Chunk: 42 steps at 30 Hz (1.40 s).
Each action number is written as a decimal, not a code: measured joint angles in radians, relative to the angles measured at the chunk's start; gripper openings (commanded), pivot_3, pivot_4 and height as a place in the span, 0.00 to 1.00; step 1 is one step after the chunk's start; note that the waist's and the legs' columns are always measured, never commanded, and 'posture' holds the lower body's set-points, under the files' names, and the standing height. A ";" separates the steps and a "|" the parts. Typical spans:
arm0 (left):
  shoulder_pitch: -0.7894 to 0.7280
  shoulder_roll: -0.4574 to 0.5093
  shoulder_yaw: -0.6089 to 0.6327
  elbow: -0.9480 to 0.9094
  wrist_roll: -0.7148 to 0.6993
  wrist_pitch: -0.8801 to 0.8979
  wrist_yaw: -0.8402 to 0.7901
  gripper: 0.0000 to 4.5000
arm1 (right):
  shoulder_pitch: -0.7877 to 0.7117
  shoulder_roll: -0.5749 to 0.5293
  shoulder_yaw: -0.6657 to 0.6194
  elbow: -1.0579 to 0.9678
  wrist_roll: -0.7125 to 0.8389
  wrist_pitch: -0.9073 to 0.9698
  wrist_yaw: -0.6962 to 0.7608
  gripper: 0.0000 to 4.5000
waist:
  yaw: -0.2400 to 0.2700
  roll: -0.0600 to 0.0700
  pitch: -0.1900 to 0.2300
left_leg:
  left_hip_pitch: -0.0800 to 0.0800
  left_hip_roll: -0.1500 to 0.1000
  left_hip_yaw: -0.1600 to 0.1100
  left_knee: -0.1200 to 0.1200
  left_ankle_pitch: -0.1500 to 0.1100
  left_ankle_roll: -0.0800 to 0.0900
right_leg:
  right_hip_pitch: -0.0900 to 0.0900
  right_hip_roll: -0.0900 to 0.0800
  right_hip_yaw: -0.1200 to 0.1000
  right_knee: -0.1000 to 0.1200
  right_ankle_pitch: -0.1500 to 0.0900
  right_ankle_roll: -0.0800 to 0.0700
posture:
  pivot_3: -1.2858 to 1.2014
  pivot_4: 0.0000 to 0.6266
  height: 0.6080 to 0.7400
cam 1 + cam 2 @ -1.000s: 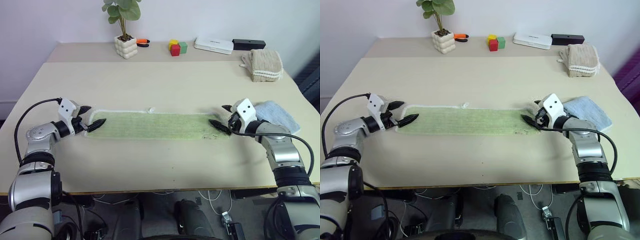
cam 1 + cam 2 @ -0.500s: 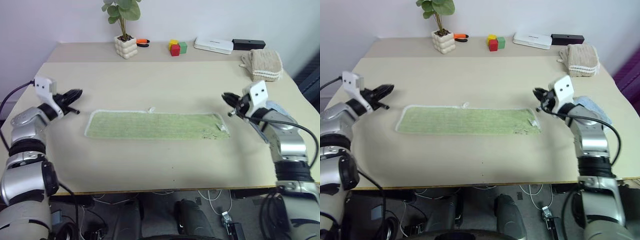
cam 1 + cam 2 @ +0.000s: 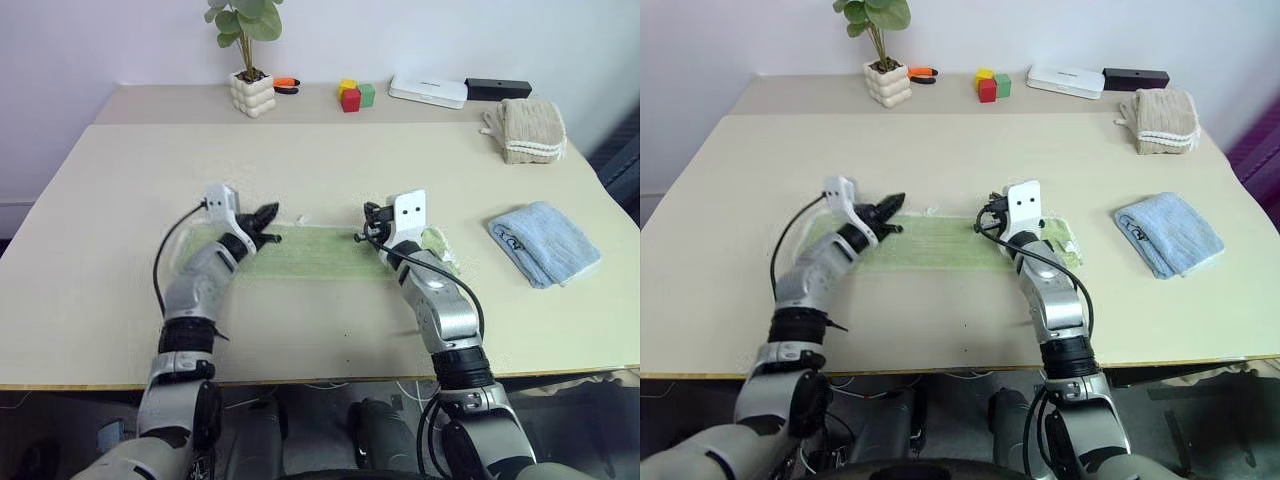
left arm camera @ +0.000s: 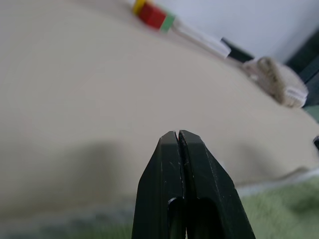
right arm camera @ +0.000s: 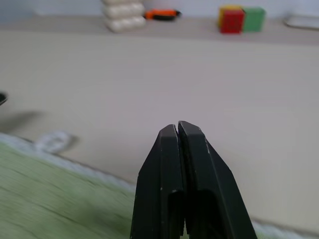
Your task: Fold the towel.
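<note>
1. Your beige table carries the towel as a long green strip across its middle, with a plant pot and coloured blocks along the far edge.
2. Your left gripper sits over the towel's left part, fingers pressed together with nothing between them.
3. Your right gripper sits over the towel's right part, also closed on nothing; the wrist views show both pairs of fingers meeting bare, cloth below them.
4. I judge the fold not yet made: the strip lies flat, though its right end looks slightly rumpled.
5. Risk: closed tips may drag the pile and bunch the strip instead of folding it.
6. Risk: both grippers are near each other mid-towel, so they could collide.
7. Blue towel, right of the green one, could get snagged by a wide swing.
</note>
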State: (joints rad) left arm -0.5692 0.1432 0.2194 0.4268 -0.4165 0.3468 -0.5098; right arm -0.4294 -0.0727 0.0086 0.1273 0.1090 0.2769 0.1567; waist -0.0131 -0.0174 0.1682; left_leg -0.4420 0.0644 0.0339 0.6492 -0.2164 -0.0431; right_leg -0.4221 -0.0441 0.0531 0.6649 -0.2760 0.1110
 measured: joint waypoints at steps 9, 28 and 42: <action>0.023 0.115 0.000 0.039 0.035 -0.054 0.002 0.00 | 0.050 -0.061 -0.065 0.071 -0.028 -0.039 -0.060 0.00 | -0.003 0.000 -0.001 | 0.001 0.000 0.000 -0.001 0.000 0.000 | 0.001 0.001 0.000 0.000 0.000 0.000 | 0.52 0.24 1.00; 0.089 0.282 0.069 0.079 -0.028 -0.048 -0.153 0.52 | 0.116 -0.173 -0.190 -0.023 0.088 -0.042 0.009 0.53 | -0.008 0.000 -0.002 | 0.017 0.000 0.000 -0.008 -0.001 0.001 | 0.017 0.000 -0.001 -0.008 0.000 -0.001 | 0.52 0.24 1.00; 0.134 0.505 0.003 -0.159 -0.138 -0.028 -0.723 1.00 | 0.373 -0.266 -0.506 -0.514 0.925 0.626 0.000 0.99 | -0.001 0.000 -0.001 | 0.016 0.001 0.001 -0.012 -0.001 0.001 | 0.017 -0.002 -0.001 -0.014 -0.004 -0.008 | 0.52 0.24 1.00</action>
State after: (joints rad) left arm -0.4348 0.6478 0.2223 0.2678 -0.5542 0.3184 -1.2329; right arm -0.0560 -0.3386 -0.4975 -0.3867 1.0338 0.9027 0.1570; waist -0.0140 -0.0172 0.1670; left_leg -0.4257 0.0652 0.0352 0.6374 -0.2171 -0.0426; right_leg -0.4051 -0.0460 0.0525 0.6511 -0.2801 0.1030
